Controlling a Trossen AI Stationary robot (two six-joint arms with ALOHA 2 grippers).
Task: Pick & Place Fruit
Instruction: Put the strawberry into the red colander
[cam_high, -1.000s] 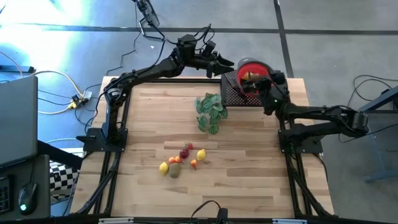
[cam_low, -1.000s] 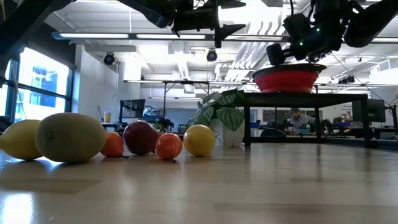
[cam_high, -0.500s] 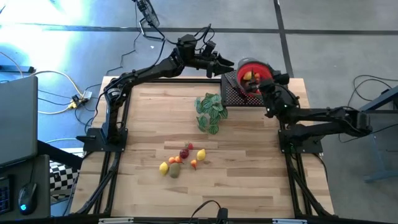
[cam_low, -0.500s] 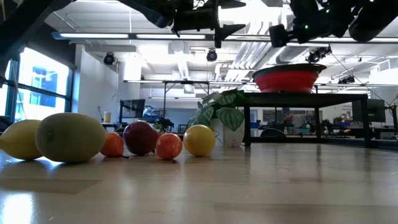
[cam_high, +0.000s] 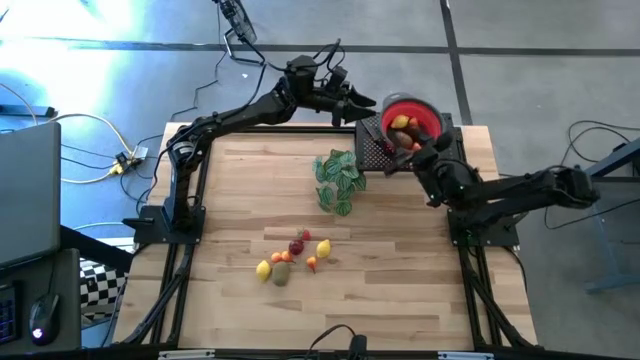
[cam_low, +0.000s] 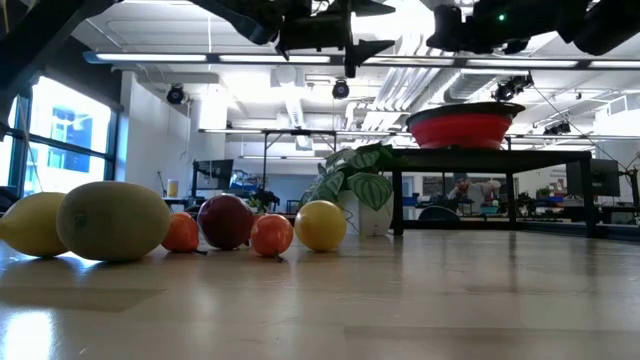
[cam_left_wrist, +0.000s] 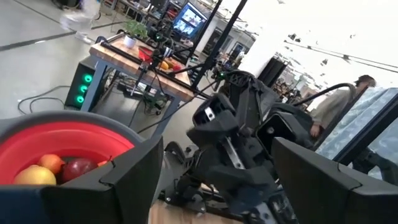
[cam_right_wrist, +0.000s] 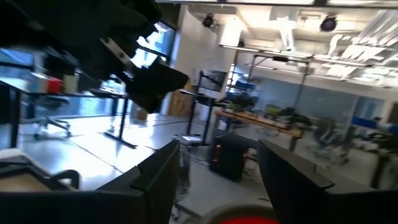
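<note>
My right gripper (cam_high: 418, 160) hangs just beside the red bowl (cam_high: 428, 112), fingers half open, holding nothing. Some fruit (cam_high: 402, 124) lies in that bowl; the other fruits (cam_high: 292, 258) sit well away from it. My left gripper (cam_high: 372, 102) waits open beside the bowl.

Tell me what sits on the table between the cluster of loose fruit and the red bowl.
In the high view, only the green leafy plant sprig stands between the loose fruit and the red bowl; the remaining stretch is bare wood. The low view shows the sprig behind the fruit.
</note>
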